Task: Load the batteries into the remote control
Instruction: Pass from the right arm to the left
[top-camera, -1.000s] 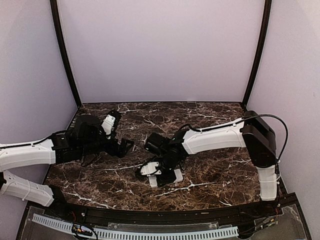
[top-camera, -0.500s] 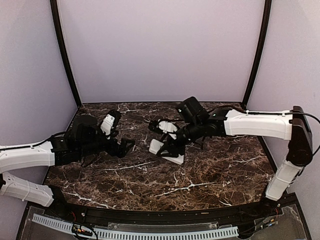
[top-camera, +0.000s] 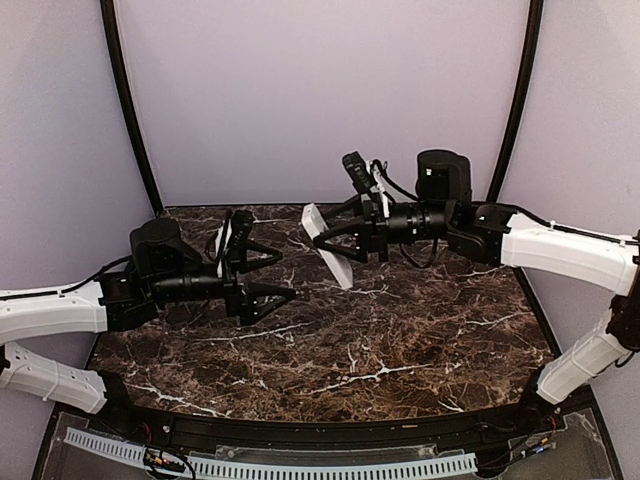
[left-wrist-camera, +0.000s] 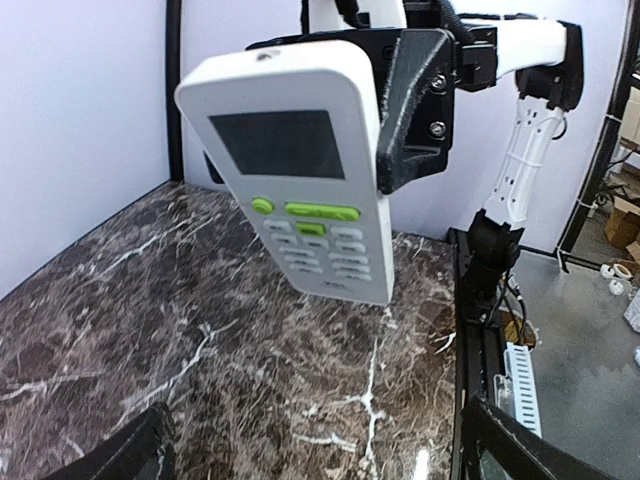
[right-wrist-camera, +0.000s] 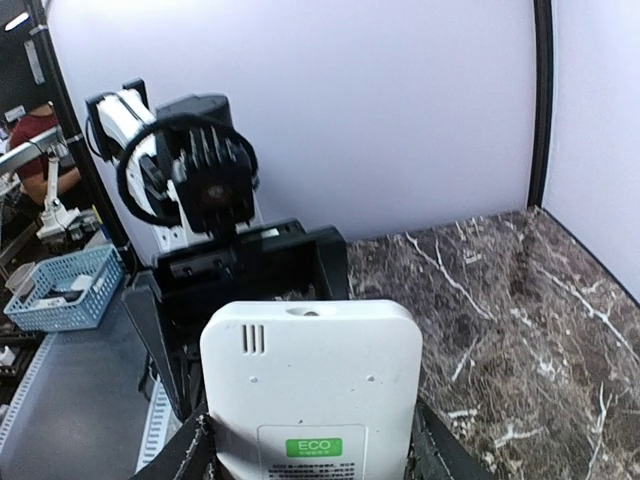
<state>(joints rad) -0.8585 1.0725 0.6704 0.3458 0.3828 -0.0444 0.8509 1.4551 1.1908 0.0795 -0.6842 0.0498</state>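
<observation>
My right gripper is shut on the white remote control and holds it in the air above the back middle of the table, tilted. In the left wrist view the remote's face shows, with a dark display, green and grey buttons. In the right wrist view its back shows, with a green ECO sticker, between my fingers. My left gripper is open and empty, raised and pointing at the remote, a short way left of it. No batteries are in view.
The dark marble table has lilac walls at the back and sides. A blue basket stands off the table beyond the left arm. A white slotted rail runs along the near edge.
My right arm lifted the remote off the table at the front middle and swung it up and back. My left gripper rose and turned toward it.
</observation>
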